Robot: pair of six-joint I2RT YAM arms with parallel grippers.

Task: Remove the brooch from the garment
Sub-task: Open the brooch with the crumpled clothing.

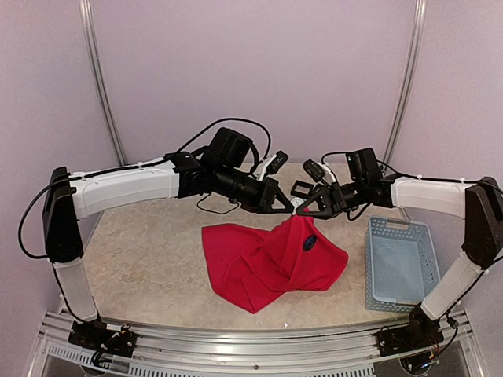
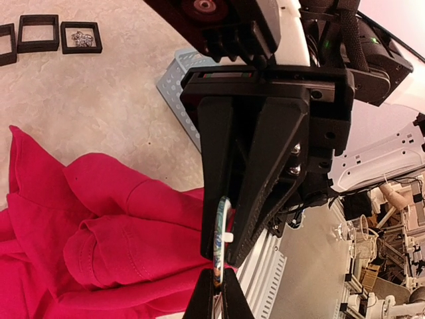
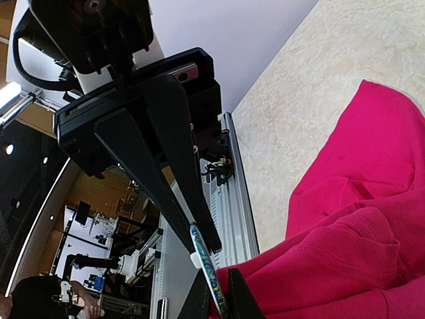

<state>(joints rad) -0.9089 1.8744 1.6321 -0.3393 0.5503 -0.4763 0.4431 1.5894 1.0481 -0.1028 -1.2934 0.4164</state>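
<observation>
Brooch-freeing step: garment peak held up off the counter [image 1: 149,251].
The garment [image 1: 271,263] hangs tented directly beneath your two end effectors. A thin bluish disc, probably the brooch [image 2: 221,232], sits edge-on between them. The left end effector [image 1: 284,204] and right end effector [image 1: 302,209] both look clenched on it. Next, you need to part them steadily so the pin clears the cloth.

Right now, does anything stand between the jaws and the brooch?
Nothing visible does. The left gripper and the right gripper both pinch the brooch, edge-on between their jaws, at the lifted peak of the garment.
</observation>
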